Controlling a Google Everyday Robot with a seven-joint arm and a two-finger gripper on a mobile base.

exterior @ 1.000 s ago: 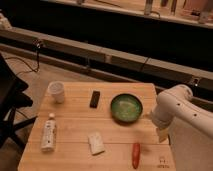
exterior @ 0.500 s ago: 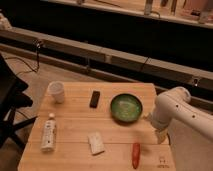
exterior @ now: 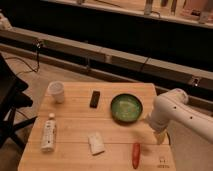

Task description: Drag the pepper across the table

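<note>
The pepper [exterior: 135,154] is located near the front right edge of the desk [exterior: 75,110], in front of the green bowl [exterior: 126,107], with the hand [exterior: 159,136] positioned above the desk to its right, its state indeterminable.

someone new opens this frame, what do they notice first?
The bulky white arm at the right edge of the table, with its gripper above the tabletop near the middle of that edge. Next comes the green bowl right of centre. Then the red-orange pepper, which lies at the front edge, left of the gripper and apart from it.
</note>
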